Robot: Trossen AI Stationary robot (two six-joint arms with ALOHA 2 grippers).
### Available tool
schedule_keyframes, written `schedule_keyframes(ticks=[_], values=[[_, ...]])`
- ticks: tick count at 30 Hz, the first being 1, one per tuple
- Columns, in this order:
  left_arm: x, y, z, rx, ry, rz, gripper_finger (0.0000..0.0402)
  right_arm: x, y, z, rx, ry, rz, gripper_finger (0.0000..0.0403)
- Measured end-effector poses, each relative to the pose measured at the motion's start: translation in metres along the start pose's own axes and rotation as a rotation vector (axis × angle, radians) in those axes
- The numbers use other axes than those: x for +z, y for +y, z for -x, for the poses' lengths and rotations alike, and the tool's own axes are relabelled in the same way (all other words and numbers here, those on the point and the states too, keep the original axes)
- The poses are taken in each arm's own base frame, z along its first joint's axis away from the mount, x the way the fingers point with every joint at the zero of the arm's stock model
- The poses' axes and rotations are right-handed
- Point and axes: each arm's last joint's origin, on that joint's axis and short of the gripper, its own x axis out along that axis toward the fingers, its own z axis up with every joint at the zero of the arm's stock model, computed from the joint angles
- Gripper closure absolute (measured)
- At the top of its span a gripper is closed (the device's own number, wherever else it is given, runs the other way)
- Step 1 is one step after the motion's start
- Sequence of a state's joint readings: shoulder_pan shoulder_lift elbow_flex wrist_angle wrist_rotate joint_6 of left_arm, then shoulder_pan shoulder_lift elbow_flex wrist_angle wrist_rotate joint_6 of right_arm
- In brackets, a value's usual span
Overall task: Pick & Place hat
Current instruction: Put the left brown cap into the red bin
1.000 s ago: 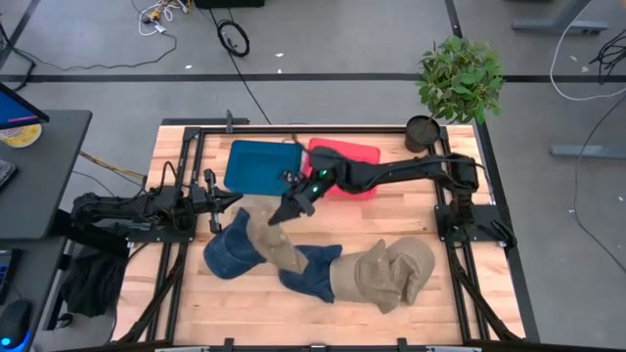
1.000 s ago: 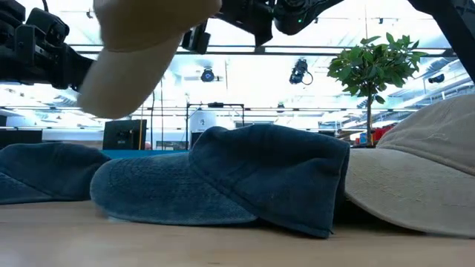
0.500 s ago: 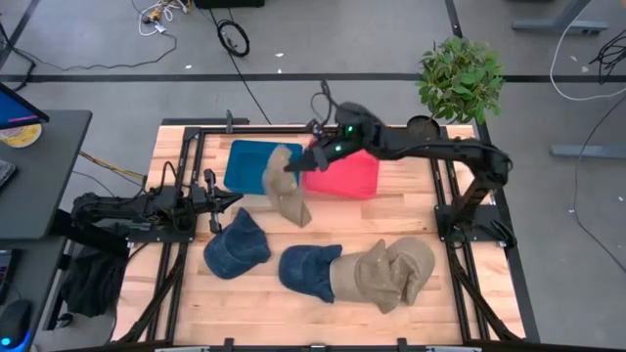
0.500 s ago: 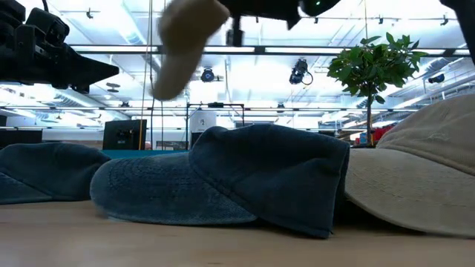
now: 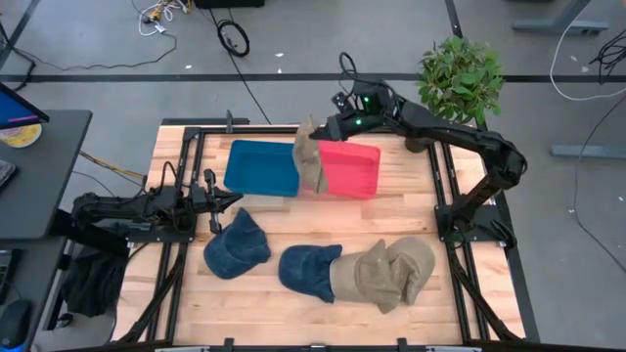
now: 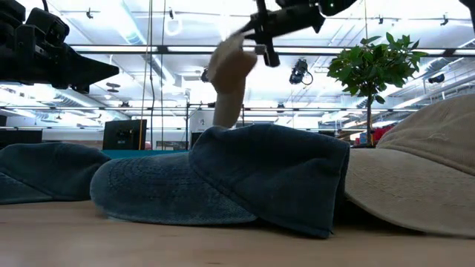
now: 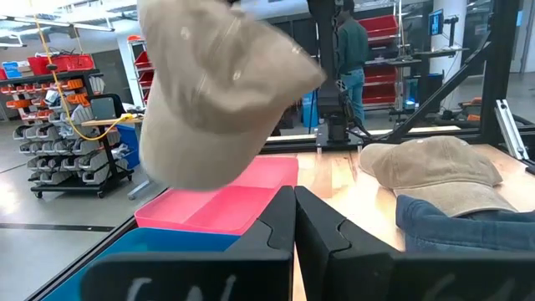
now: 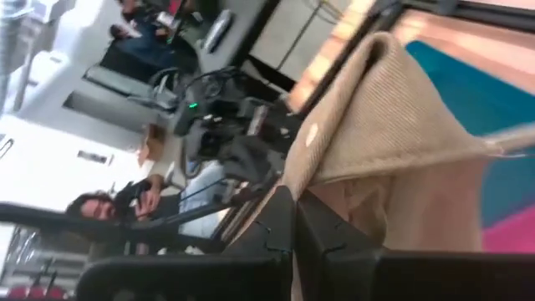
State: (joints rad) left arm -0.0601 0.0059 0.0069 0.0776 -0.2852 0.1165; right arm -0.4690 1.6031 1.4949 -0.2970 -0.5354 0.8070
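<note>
1. high view shows the wooden table (image 5: 196, 293) with the right arm stretched over its far edge and the left arm parked low at the left side.
2. two bins sit side by side at the far edge: a blue bin (image 5: 256, 166) and a red bin (image 5: 352, 171), touching or nearly so.
3. four hats lie on the near half: a blue hat (image 5: 235, 246) near the left arm, a second blue hat (image 5: 305, 270) beside it, and two tan hats (image 5: 391, 272) overlapping it on the right.
4. the carried tan hat (image 5: 311, 161) hangs in the air over the seam between the two bins, its crown drooping toward the red bin's left wall.
5. the right gripper (image 5: 337, 122) is clenched on that hat's upper edge; in the right wrist view the fabric (image 8: 393, 125) folds over the pinched fingers.
6. the left gripper (image 5: 217, 203) waits with its fingers pressed together, holding nothing.
7. judging by the droop, the hat is light, soft and floppy; it will likely swing when moved, so a pinch on the stiffer brim or crown rim seems the surest hold.
</note>
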Motion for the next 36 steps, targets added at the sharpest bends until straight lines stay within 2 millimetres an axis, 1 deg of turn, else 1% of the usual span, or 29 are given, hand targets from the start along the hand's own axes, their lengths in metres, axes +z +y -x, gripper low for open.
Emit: schedule_keyframes(ticks=[4, 8, 12, 15, 19, 22, 25, 29, 36], values=[[0.000, 0.000, 0.000, 0.000, 0.000, 0.000, 0.0399, -0.008, -0.035, 0.000, -0.046, -0.008, -0.091, 0.0403], [0.000, 0.000, 0.000, 0.000, 0.000, 0.000, 0.0399, -0.019, -0.059, 0.008, 0.035, -0.073, -0.119, 0.0403], [0.000, 0.000, 0.000, 0.000, 0.000, 0.000, 0.0399, -0.037, -0.080, 0.023, 0.043, -0.142, -0.171, 0.0403], [0.000, 0.000, 0.000, 0.000, 0.000, 0.000, 0.0399, -0.053, -0.096, 0.031, 0.005, -0.153, -0.205, 0.0403], [0.000, 0.000, 0.000, 0.000, 0.001, 0.000, 0.0399, -0.080, -0.130, 0.033, -0.096, -0.114, -0.279, 0.0403], [0.000, 0.000, 0.000, 0.000, 0.000, 0.000, 0.0399, -0.093, -0.150, 0.033, -0.153, -0.105, -0.295, 0.0403], [0.000, 0.000, 0.000, 0.000, 0.000, 0.000, 0.0399, -0.097, -0.158, 0.036, -0.180, -0.113, -0.284, 0.0403], [0.000, 0.000, 0.000, 0.000, 0.000, 0.000, 0.0399, -0.093, -0.161, 0.042, -0.173, -0.125, -0.263, 0.0403], [0.000, 0.000, 0.000, 0.000, 0.000, 0.000, 0.0399, -0.090, -0.174, 0.063, -0.238, -0.113, -0.368, 0.0403]])
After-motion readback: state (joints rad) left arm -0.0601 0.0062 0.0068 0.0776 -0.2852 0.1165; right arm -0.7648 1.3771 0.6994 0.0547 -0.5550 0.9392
